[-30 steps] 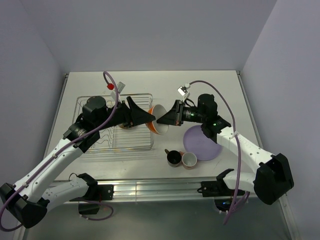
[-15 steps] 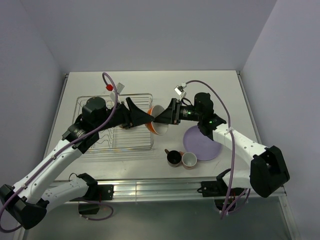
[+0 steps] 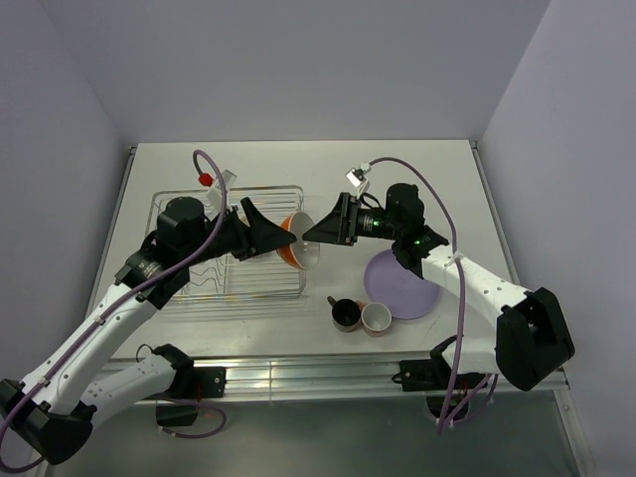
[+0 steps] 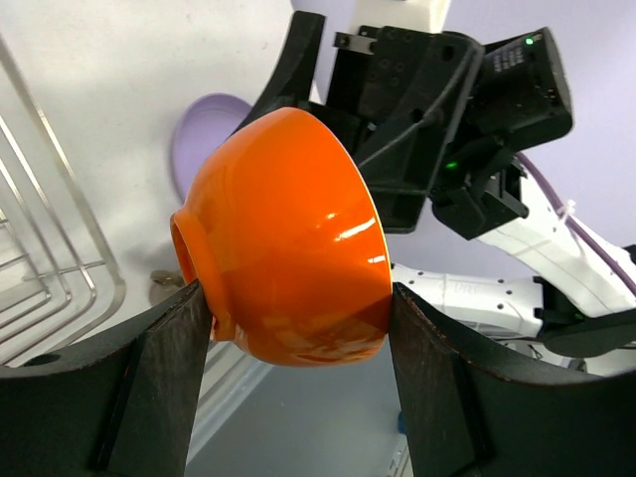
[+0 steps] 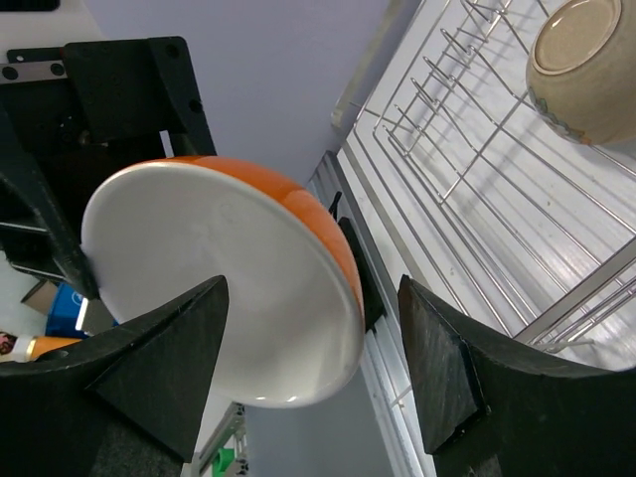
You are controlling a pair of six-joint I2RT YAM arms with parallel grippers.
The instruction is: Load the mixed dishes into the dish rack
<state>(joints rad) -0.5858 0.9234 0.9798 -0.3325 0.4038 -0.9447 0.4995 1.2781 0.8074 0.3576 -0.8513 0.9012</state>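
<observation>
An orange bowl with a white inside hangs in the air just right of the dish rack. My left gripper is shut on it; in the left wrist view both dark fingers press the bowl's orange wall. My right gripper faces the bowl's white inside and stands open, its fingers apart from the rim. A beige bowl sits in the silvery wire rack. The lilac plate, a dark cup and a pink cup rest on the table.
The two grippers meet nose to nose over the rack's right edge. The metal rail runs along the table's near edge. White walls close in the table at the back and both sides.
My right gripper has opened and let go of the orange bowl. The left gripper now holds it alone and has carried it slightly left, toward the rack.
</observation>
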